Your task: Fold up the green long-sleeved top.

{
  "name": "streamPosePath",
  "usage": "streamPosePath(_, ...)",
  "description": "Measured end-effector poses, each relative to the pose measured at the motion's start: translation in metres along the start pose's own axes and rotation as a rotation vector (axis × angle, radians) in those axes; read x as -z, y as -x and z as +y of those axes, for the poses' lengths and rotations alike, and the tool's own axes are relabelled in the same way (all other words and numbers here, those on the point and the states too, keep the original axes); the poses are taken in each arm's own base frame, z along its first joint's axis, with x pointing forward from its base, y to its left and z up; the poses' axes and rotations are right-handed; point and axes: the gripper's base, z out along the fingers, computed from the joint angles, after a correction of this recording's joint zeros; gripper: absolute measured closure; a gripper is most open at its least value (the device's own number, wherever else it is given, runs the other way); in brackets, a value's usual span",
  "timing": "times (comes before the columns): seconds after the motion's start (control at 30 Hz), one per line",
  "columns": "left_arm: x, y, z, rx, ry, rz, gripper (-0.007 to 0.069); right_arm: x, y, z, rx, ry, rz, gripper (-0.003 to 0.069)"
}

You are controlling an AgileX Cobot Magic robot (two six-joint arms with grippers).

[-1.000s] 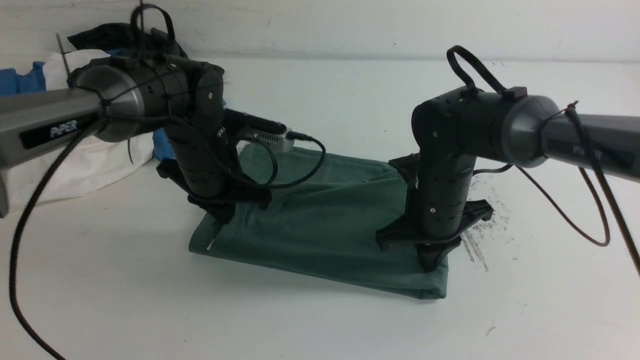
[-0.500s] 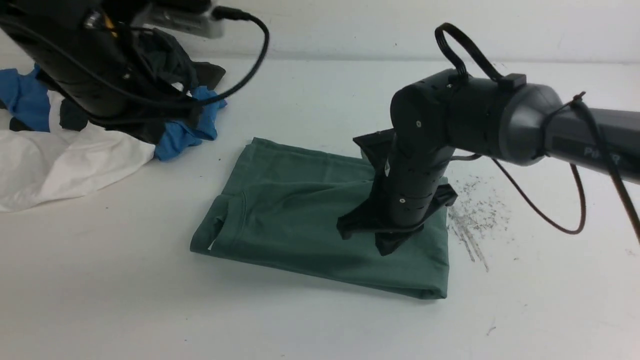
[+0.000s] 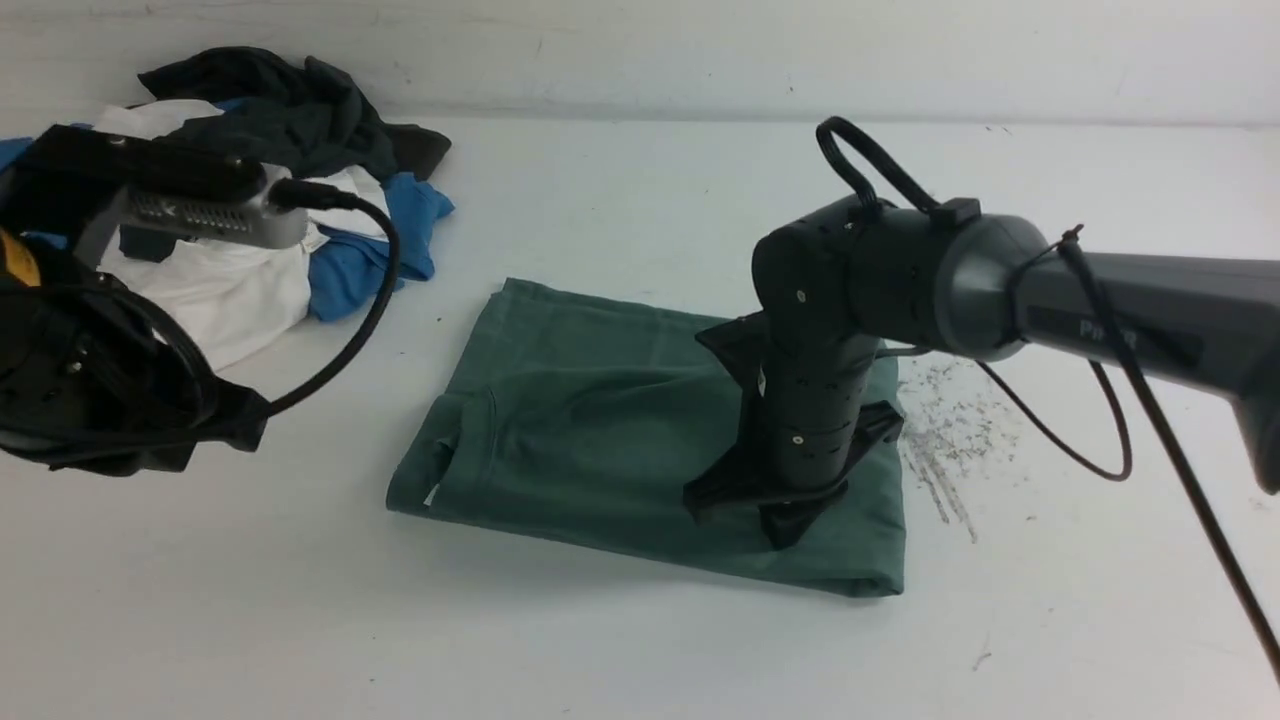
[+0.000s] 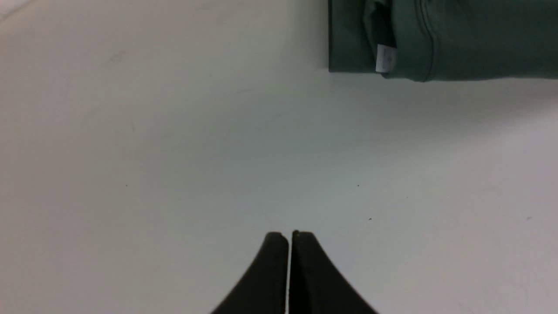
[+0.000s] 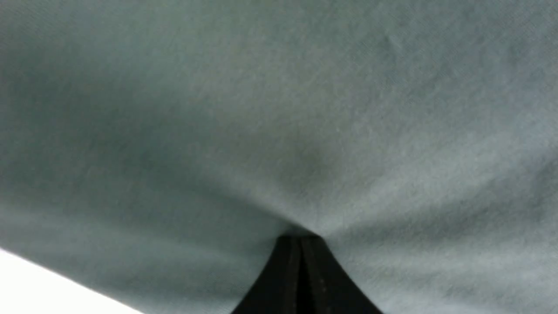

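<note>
Top [image 3: 600, 440] is lying folded at table centre; we are pressing our closed right gripper [image 3: 785, 525] into its five-o'clock corner (flattening, likely), left gripper [image 4: 290, 237] closed, empty, at nine o'clock.

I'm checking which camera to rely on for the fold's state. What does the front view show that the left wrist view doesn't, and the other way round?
Only the front view shows the whole folded sage-green cotton long-sleeved top, the right claw pressing down on it, the pile of white, blue and dark grey garments, and scuff marks on the white table. Only the left wrist view shows the left claw shut, over bare table, and the white neck label clearly. Both show the top's collar-end edge and the table.
</note>
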Motion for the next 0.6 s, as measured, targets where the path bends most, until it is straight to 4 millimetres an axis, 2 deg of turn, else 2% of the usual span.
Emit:
streamPosePath(0.17, 0.009, -0.003, 0.001, 0.001, -0.002, -0.036, 0.0629, -0.003, -0.006, -0.013, -0.013, -0.024, 0.028, 0.0674)
streamPosePath(0.2, 0.013, -0.004, 0.001, 0.002, -0.002, -0.048, 0.0629, -0.004, -0.012, -0.023, -0.042, -0.018, 0.043, 0.0674)
streamPosePath(0.27, 0.014, -0.005, 0.001, 0.002, -0.002, -0.053, 0.0629, -0.004, -0.015, -0.027, -0.056, -0.015, 0.051, 0.0674)
streamPosePath(0.37, 0.019, -0.007, 0.001, 0.003, -0.003, -0.07, 0.0629, -0.003, -0.031, -0.043, -0.106, -0.001, 0.07, 0.0674)
streamPosePath(0.53, 0.021, -0.007, 0.001, 0.003, -0.004, -0.077, 0.0629, 0.004, -0.048, -0.047, -0.116, -0.004, 0.093, 0.0674)
streamPosePath(0.6, 0.021, -0.008, 0.001, 0.003, -0.004, -0.078, 0.0629, 0.019, -0.055, -0.047, -0.117, -0.005, 0.09, 0.0674)
